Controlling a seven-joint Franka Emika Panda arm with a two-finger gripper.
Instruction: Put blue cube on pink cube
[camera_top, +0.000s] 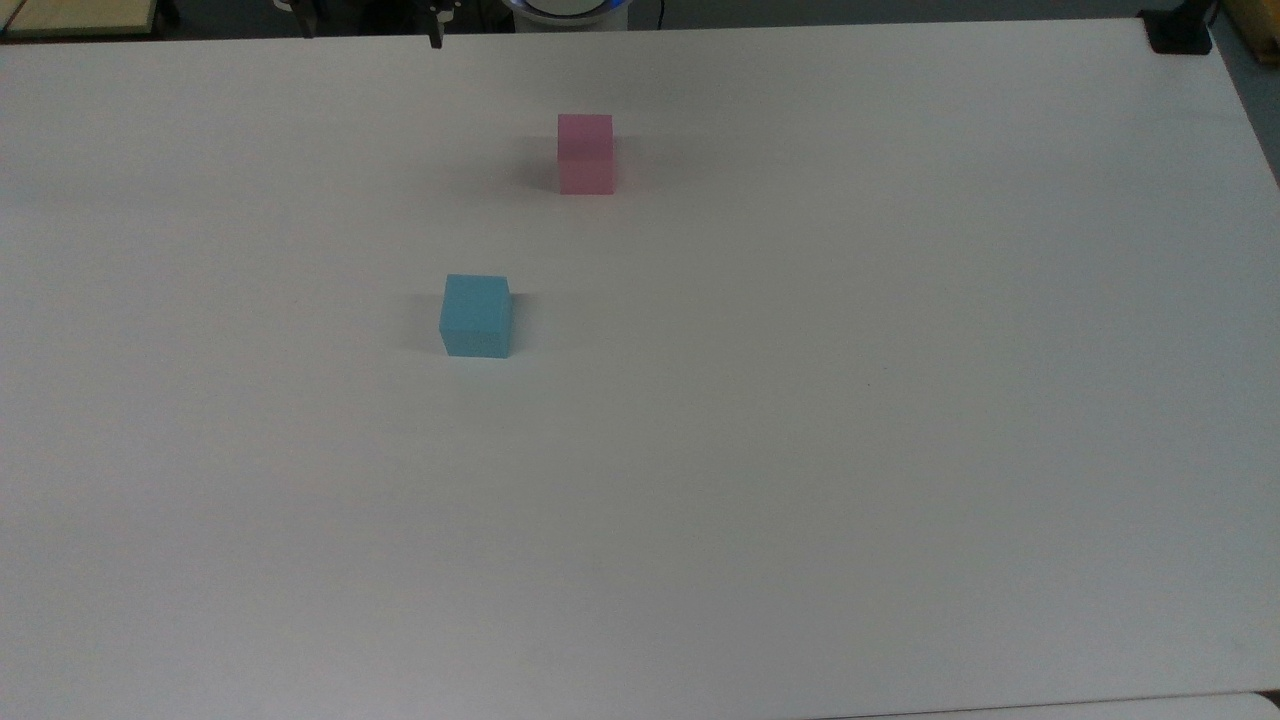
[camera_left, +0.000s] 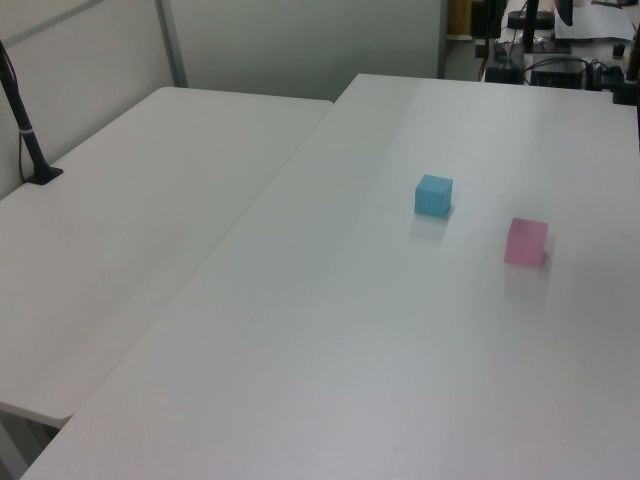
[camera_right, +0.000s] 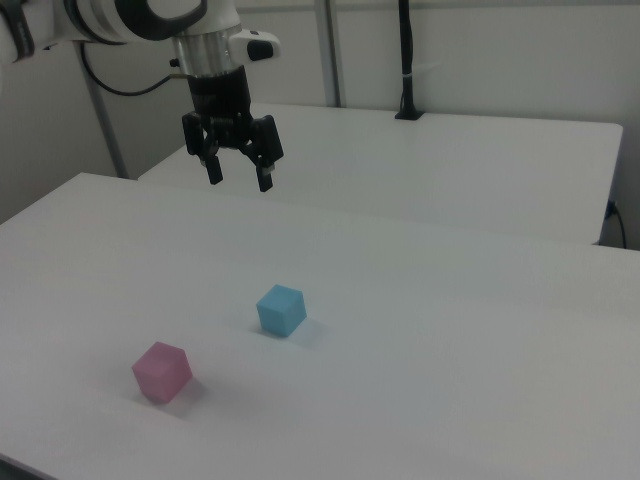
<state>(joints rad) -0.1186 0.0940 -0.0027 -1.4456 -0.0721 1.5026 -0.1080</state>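
- Your gripper (camera_right: 240, 177) hangs high above the tabletop (camera_right: 450, 330) with its two fingers spread apart, gripping nothing.
- You have the blue cube (camera_top: 476, 316) resting on the tabletop's inner area, closer to the top view's far edge than its near edge.
- Your pink cube (camera_top: 585, 153) sits apart from it, nearer that far edge.

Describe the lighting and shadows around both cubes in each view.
Top view: soft, even light; faint shadows beside the pink cube and blue cube. Left view: pale reflections under both on the white table. Right view: dim shadows at the cubes' right, open gripper raised above.
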